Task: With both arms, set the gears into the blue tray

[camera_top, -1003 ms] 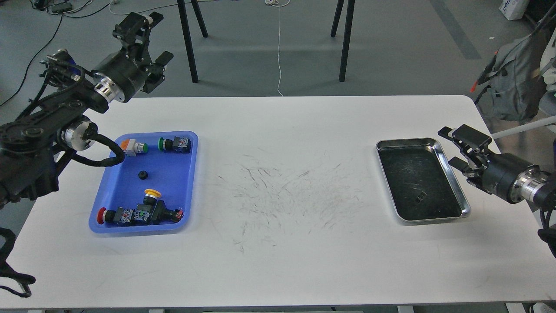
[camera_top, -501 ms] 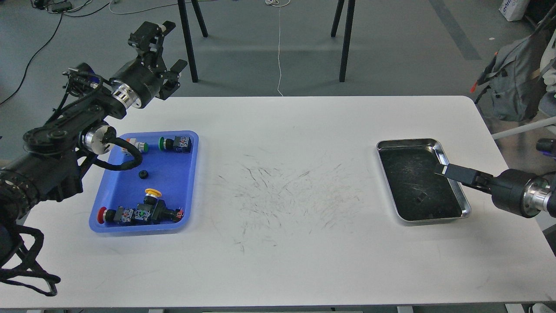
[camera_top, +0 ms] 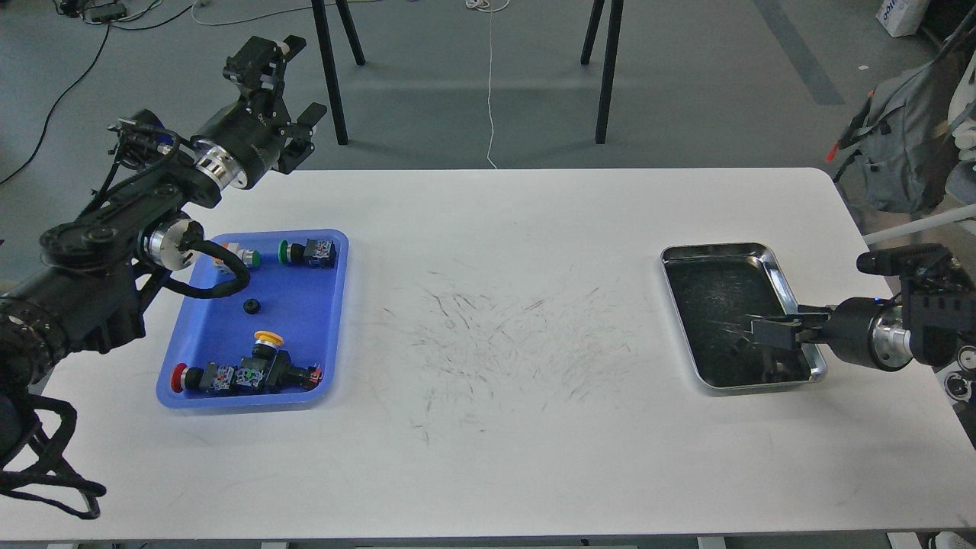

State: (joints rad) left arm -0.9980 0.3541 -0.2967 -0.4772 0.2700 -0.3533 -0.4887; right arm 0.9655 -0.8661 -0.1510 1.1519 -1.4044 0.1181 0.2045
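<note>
The blue tray (camera_top: pixel 316 364) lies at the table's left. One gear (camera_top: pixel 251 306) rests on its floor, among several push-button switches. A second small dark gear (camera_top: pixel 735 349) lies faintly visible on the dark bottom of the steel tray (camera_top: pixel 782 274) at the right. My right gripper (camera_top: pixel 765 335) reaches in low over that steel tray, its tip just right of the gear. It looks dark and is seen from the side, so its fingers cannot be told apart. My left gripper (camera_top: pixel 285 90) hangs open and empty above the table's far left edge, behind the blue tray.
Switches with green caps (camera_top: pixel 306 252) lie at the blue tray's far end; others with red and yellow caps (camera_top: pixel 248 372) lie at its near end. The white table (camera_top: pixel 496 427) is scuffed in the middle. Chair legs and a cable stand beyond the far edge.
My right gripper has swung from beside the steel tray's right rim to low over its bottom, close to the gear there. The left arm shifted right and has since held still.
</note>
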